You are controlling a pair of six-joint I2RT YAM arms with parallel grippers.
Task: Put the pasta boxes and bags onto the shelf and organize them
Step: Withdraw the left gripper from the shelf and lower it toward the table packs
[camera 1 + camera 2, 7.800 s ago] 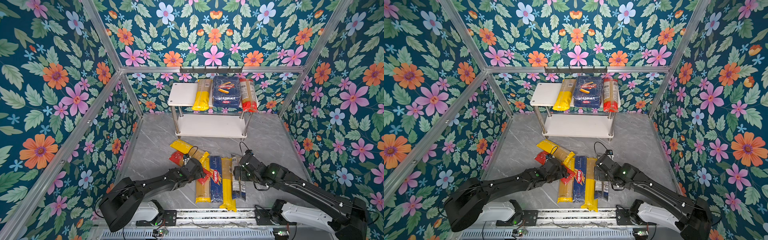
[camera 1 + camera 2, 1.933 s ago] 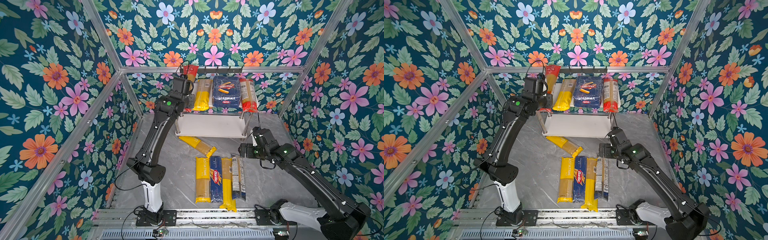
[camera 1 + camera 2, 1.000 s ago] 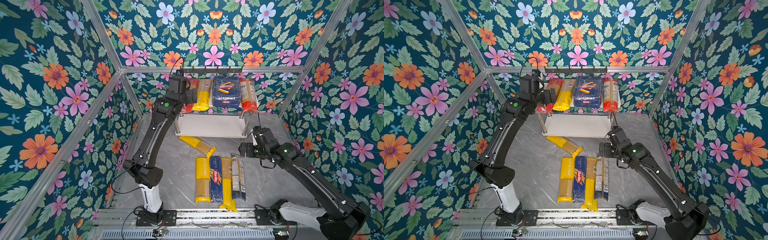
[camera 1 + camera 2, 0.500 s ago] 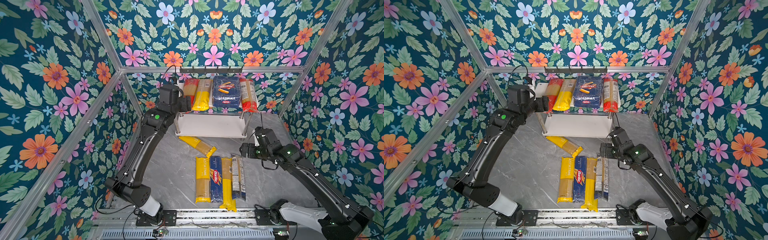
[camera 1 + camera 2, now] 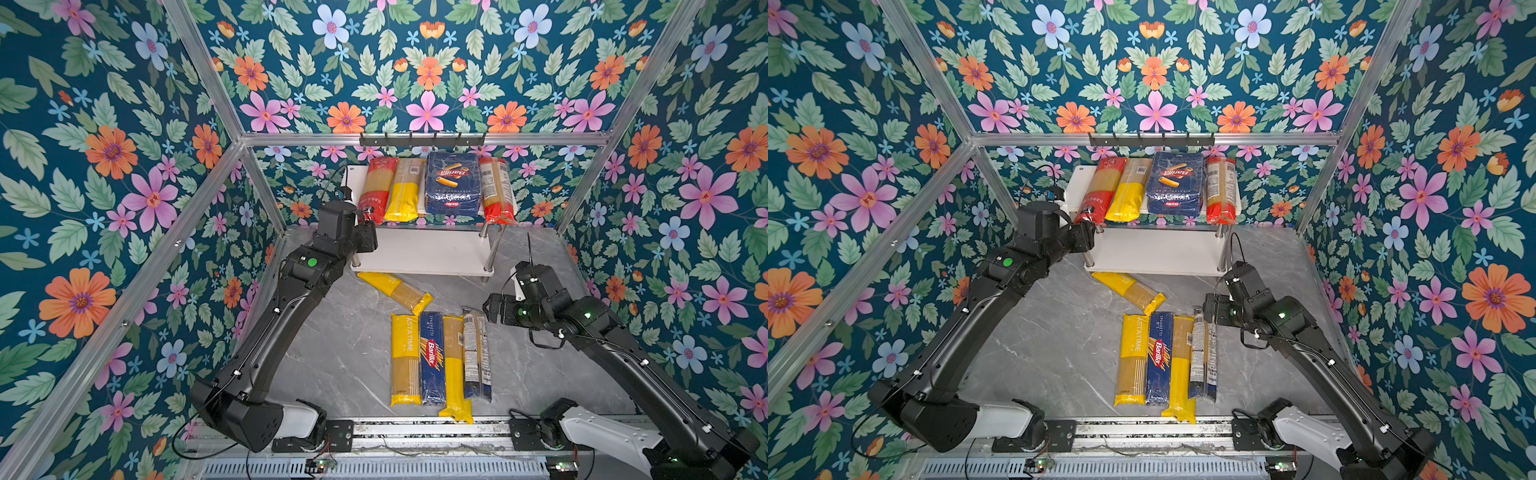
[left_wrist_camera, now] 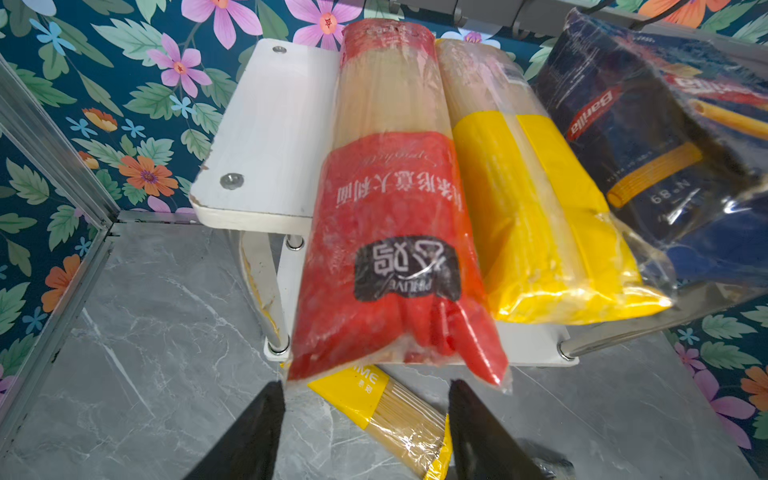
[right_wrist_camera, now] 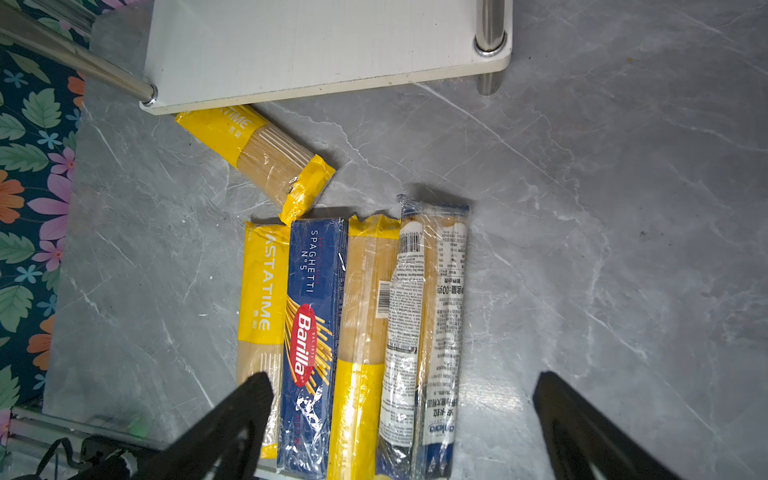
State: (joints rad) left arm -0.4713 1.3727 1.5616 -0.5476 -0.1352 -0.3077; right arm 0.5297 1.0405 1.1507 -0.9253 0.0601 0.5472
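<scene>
Four packs were laid side by side on the upper board of the shelf (image 5: 424, 251). From left to right they were a red-ended bag (image 5: 377, 189), a yellow-ended bag (image 5: 402, 189), the rigatoni pack (image 5: 452, 183) and a second red-ended bag (image 5: 495, 189). In the left wrist view, the near ends of the bags were seen to overhang the board's front edge.

The left pincer (image 6: 365, 384) was held just in front of the red-ended bag's near end. Its jaws were spread and nothing was gripped between them.

Five packs were left on the bench (image 5: 332, 353). A slanted yellow bag (image 5: 395, 291) was placed nearest the shelf, and its far end appeared to be tucked under the lower board. In front of it, four packs were lined up touching: a PASTATIME bag (image 5: 405, 359), the spaghetti box (image 5: 432, 359), a half-yellow bag (image 5: 455, 365) and a dark-ended bag (image 5: 478, 353).

The right pincer (image 7: 402, 376) was held above this row with its jaws spread wide and nothing gripped.
</scene>
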